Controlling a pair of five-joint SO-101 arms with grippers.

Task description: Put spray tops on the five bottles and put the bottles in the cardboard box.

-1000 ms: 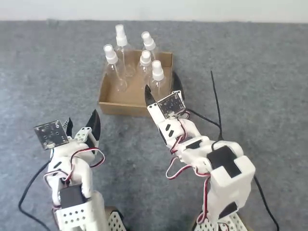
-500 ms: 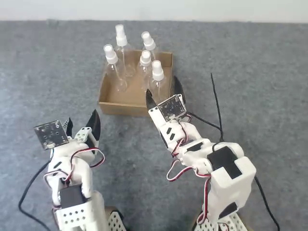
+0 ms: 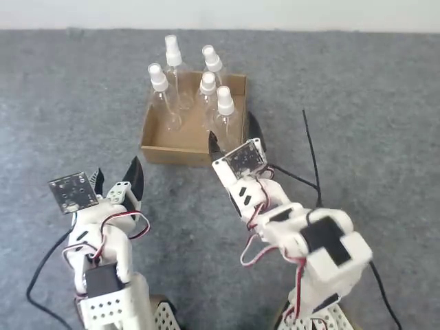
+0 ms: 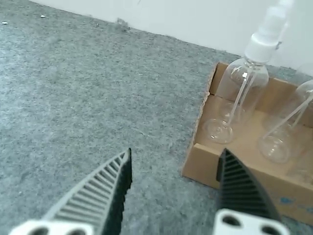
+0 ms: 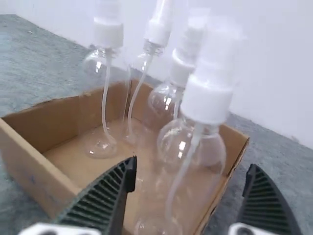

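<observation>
Lower left of the high view: left gripper (image 3: 118,172), partly open and gripping nothing, over the bare grey desk (image 3: 371,103), short of the cardboard box (image 3: 172,152). In the left wrist view, ribbed fingers (image 4: 112,186) well apart above the grey surface, with the box's near corner just beyond. Around the centre of the high view: right gripper (image 3: 234,136), open and holding nothing, at the box's near right corner, one finger by the front wall, the other outside the right wall. In the right wrist view, jaws spread to either side of the nearest bottle (image 5: 193,147) and clear of it. Farther up the frame, five clear bottles (image 3: 173,69) upright inside the box, each capped with a white spray top (image 3: 225,100). To the right, a thin black cable (image 3: 309,148) across the desk. Along the top edge, a pale wall (image 3: 309,14).
</observation>
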